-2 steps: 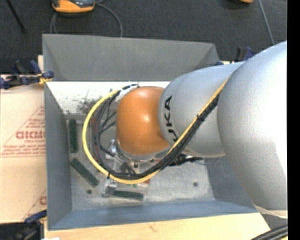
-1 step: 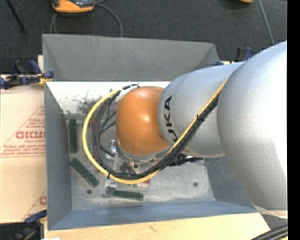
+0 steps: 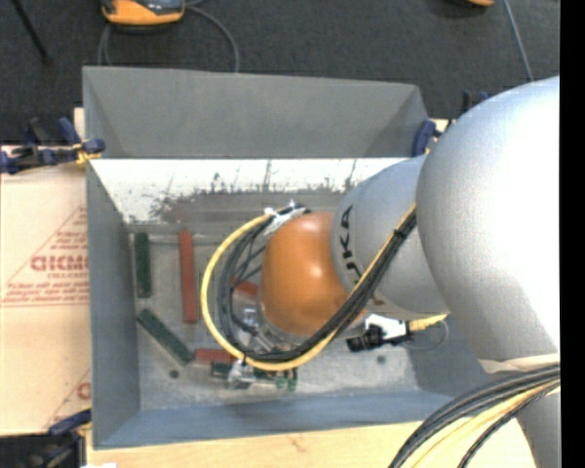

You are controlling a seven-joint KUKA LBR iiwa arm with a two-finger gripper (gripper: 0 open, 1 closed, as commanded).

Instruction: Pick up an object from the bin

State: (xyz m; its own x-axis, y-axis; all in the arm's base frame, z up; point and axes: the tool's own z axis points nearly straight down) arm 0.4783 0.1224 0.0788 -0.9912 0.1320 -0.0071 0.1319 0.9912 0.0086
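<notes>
Gripper [image 3: 246, 367] low at bin [image 3: 112, 291] front, beside short red block [image 3: 212, 357] and dark green bar [image 3: 163, 336]; jaws hidden under orange cover [image 3: 297, 271], state cannot tell

A grey metal bin [image 3: 253, 115] is holding loose sticks on its scuffed floor. A green stick [image 3: 141, 266] and a red stick [image 3: 187, 277] are lying side by side, not touching, at the left. A slanted green stick [image 3: 163, 337] is lying nearer the front, a red piece [image 3: 213, 357] just beside its lower end.
</notes>
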